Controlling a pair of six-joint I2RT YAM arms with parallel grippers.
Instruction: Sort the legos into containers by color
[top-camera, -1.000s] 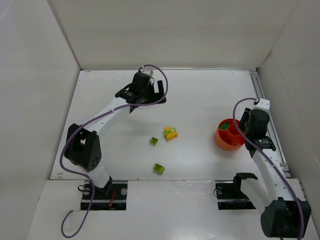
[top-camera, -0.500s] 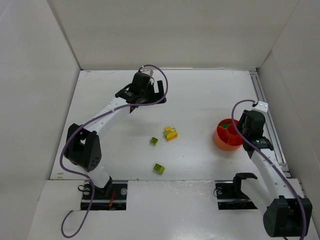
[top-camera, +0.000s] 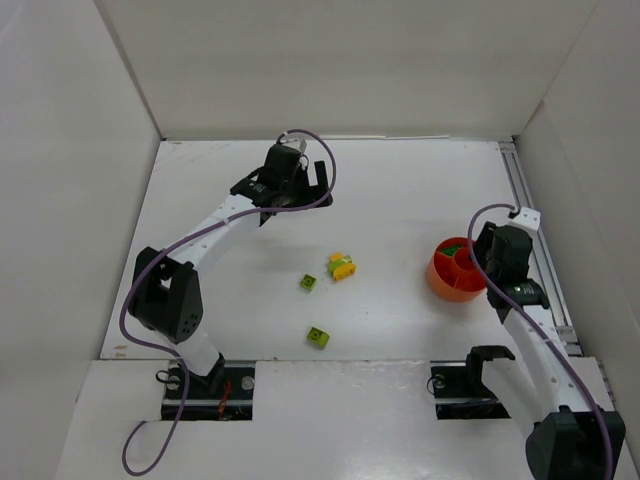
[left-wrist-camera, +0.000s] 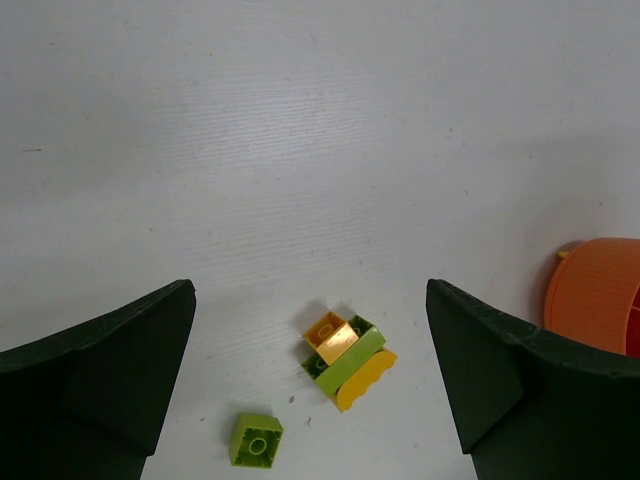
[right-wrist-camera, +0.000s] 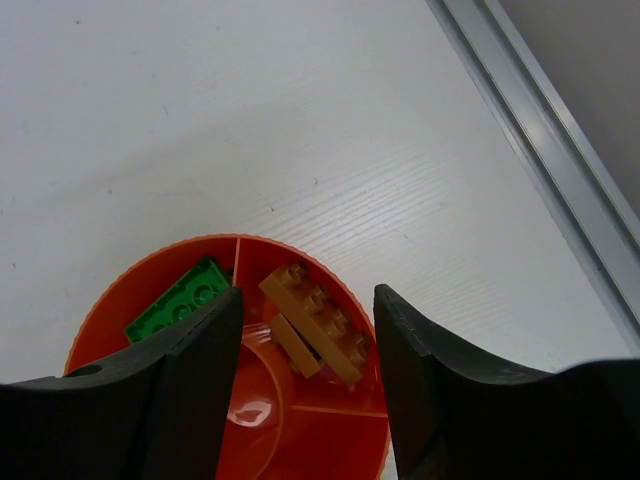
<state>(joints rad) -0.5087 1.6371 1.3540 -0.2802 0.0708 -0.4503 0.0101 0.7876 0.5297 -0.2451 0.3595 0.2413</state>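
Legos (top-camera: 342, 266) in two places. In the bowl (right-wrist-camera: 290, 430): brown lego (right-wrist-camera: 315, 322) in one compartment, green lego (right-wrist-camera: 180, 300) in the next one to its left, a divider between. On the worktop (top-camera: 400, 200), well apart from the bowl, near the middle: yellow-and-lime cluster (left-wrist-camera: 345, 352), lime lego (left-wrist-camera: 257, 438) just beside it, second lime lego (top-camera: 318, 337) nearer the arm bases. Right fingers (right-wrist-camera: 180, 380) above the bowl, spread apart, grasping nothing, brown lego in plain sight between them. Left fingers (left-wrist-camera: 100, 370) over the far part of the worktop, fully released, empty, well apart from every lego. Metal rail (right-wrist-camera: 540, 170) along the worktop's right edge.
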